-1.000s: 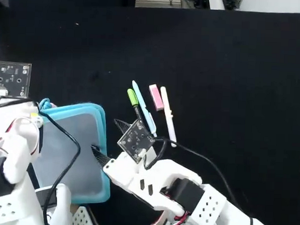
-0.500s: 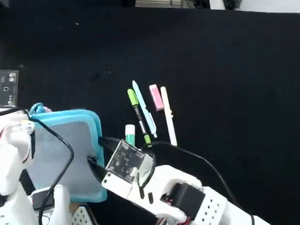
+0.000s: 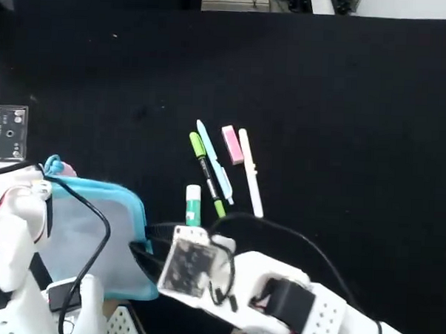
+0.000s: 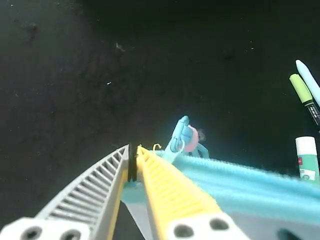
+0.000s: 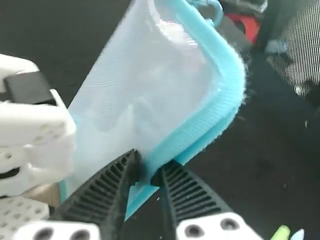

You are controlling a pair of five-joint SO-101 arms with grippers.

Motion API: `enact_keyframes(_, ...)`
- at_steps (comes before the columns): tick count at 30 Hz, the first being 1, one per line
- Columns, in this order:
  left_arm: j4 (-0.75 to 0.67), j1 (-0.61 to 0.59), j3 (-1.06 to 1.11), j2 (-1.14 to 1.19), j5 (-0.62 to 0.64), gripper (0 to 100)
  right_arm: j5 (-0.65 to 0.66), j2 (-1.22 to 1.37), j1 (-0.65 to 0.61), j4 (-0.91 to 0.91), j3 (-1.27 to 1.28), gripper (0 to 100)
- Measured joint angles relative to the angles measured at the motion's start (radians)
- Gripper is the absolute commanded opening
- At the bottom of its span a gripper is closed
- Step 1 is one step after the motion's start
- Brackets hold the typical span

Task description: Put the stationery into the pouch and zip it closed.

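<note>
Both arms have hold of the pouch (image 3: pixel 72 227), one at each end. The left gripper (image 4: pixel 131 150) has its jaws pressed together on the pouch's corner, right beside the zip pull (image 4: pixel 179 136). The right gripper (image 5: pixel 148 162) has its jaws pinched on the blue zip edge at the opposite side, the side that faces the stationery. The pouch lies at the near left of the black worktop (image 3: pixel 344 106); I cannot tell whether its zip is open.

What the coming move turns on is where the stationery lies from those jaws. All of it is to the right of the pouch and farther from the robot, on the right gripper's side. The glue stick (image 3: pixel 193 205) is nearest, just beside the right gripper and close to the pouch's blue edge. Its long axis runs away from the robot, roughly along that edge. Beyond it the green pen (image 3: pixel 206 174), the light blue pen (image 3: pixel 214 161) and the white pen (image 3: pixel 250 172) lie side by side, slightly slanted but pointing much the same way. The pink eraser (image 3: pixel 230 144) sits between the far ends of the blue and white pens.

The right arm is clearly the nearer one, so it looks the likelier to fetch while the left steadies the pouch. Its jaws would need to close across the glue stick's width.
</note>
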Motion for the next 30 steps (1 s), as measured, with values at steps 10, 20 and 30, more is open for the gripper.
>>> enact_keyframes(10,0.025,0.005,-0.114,0.002,0.055,3,0.02,-0.27,0.012,0.106,0.0,1.1)
enact_keyframes(20,0.023,0.003,-0.031,-0.123,0.058,3,-0.031,-0.29,-0.021,0.087,0.086,19.2)
enact_keyframes(30,0.02,0.008,0.063,-0.278,0.057,3,-0.242,-0.293,0.029,0.325,-0.124,23.0)
